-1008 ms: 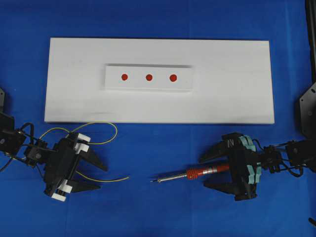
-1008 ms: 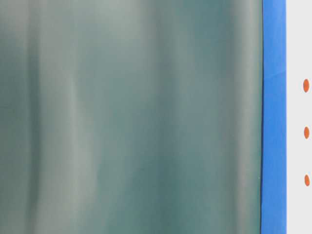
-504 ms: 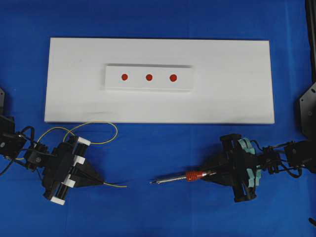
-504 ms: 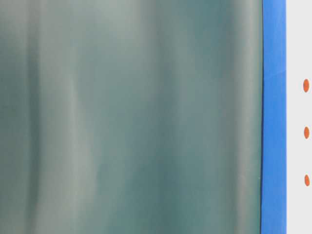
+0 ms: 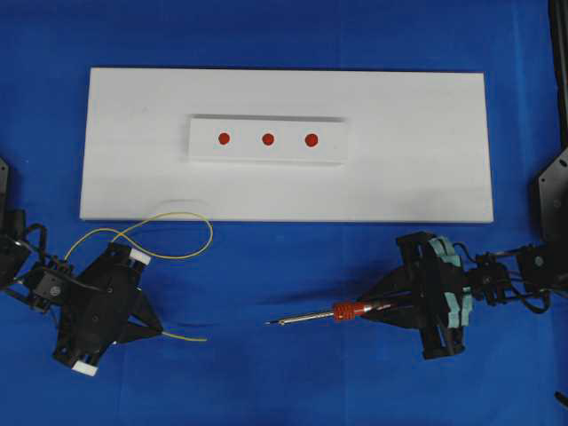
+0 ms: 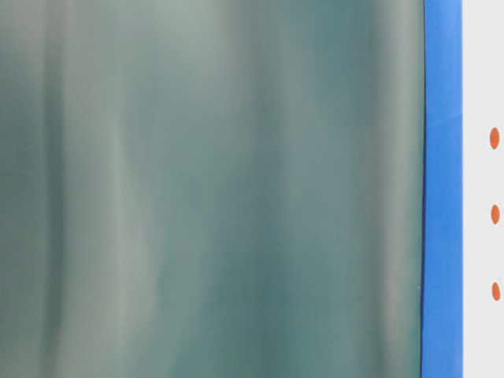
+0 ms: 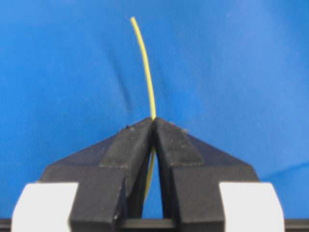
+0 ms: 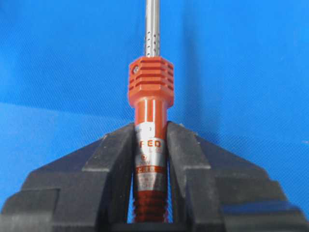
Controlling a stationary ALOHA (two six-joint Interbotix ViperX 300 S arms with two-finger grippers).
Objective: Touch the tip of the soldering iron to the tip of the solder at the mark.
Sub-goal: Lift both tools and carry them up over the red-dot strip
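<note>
Soldering iron [image 8: 150, 145], handle lettering "FED"

left hand [image 5: 153, 330]: clamped, pointing right | right hand [image 5: 371, 306]: clamped, pointing left

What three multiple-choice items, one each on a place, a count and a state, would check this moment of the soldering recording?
1. Where is the soldering iron?
A. on the white board
B. over the blue cloth, in front of the board
C. on a red dot

2. How many red dots mark the raised strip?
A. two
B. three
C. five

3. How is the left gripper?
A. open over the wire
B. shut on the yellow wire
C. shut and empty

Answers:
1 B: the overhead view shows it below the white board, held by the right gripper.
2 B: three dots in a row.
3 B: its fingers pinch the wire.
</note>
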